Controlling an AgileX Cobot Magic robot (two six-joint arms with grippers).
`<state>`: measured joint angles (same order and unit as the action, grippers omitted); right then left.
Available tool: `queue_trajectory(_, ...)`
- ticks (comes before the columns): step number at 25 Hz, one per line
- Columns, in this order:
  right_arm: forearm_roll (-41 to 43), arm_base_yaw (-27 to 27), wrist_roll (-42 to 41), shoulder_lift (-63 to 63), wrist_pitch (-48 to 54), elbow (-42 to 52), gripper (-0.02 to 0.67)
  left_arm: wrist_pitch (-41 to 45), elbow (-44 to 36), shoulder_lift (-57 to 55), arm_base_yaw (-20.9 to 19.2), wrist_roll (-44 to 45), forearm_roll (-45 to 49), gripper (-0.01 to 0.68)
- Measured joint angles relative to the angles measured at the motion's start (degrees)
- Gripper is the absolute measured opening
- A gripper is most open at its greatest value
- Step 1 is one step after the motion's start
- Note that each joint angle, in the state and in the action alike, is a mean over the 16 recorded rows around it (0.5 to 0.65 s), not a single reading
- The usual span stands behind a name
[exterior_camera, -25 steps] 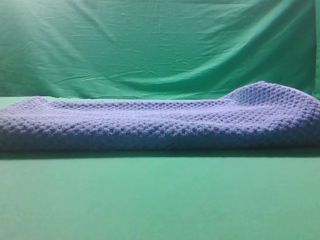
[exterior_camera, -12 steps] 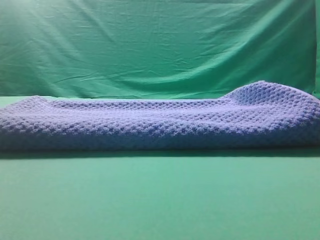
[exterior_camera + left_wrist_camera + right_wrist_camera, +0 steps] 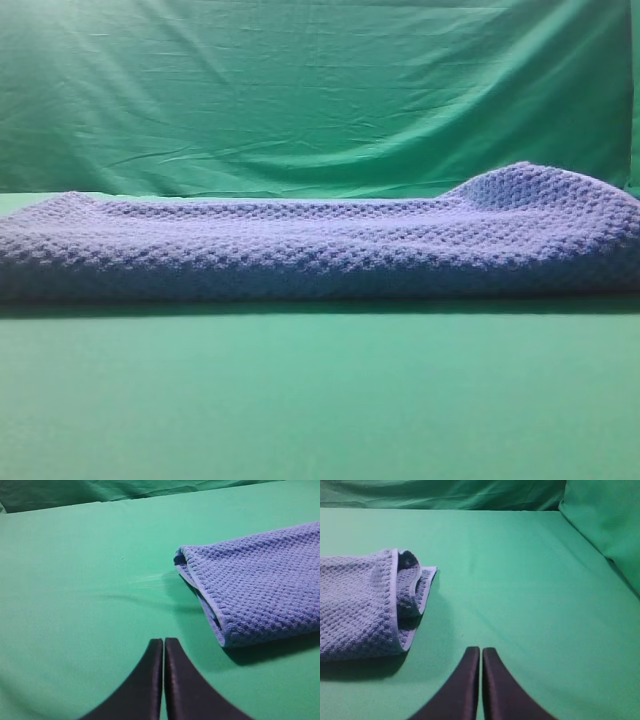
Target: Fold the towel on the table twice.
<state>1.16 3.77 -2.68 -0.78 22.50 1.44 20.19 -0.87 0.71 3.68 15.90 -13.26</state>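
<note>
The towel (image 3: pixel 320 245) is being shown lying folded in layers across the table (image 3: pixel 320 400), its right end humped up. The left gripper (image 3: pixel 163 645) is being held at six o'clock with jaws together and empty, the towel's end at two o'clock; the right gripper (image 3: pixel 481 652) likewise, towel at nine o'clock. The loose, gaping right-end layers are being judged liable to spring open.

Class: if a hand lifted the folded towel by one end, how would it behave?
The towel would probably sag and unfold: its layers lie loose and one end humps up. Its thick waffle weave suggests some weight and good grip, so it likely won't slip.
</note>
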Motion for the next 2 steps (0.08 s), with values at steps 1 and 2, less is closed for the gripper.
queue_trajectory(1,0.00,0.00,-0.01,0.00,0.00,0.00,0.000,0.00,0.00,0.00,0.00,0.00,0.00,0.000)
queue_trajectory(2,0.00,0.00,-0.01,0.00,0.00,0.00,0.000,0.00,0.00,0.00,0.00,0.00,0.00,0.000)
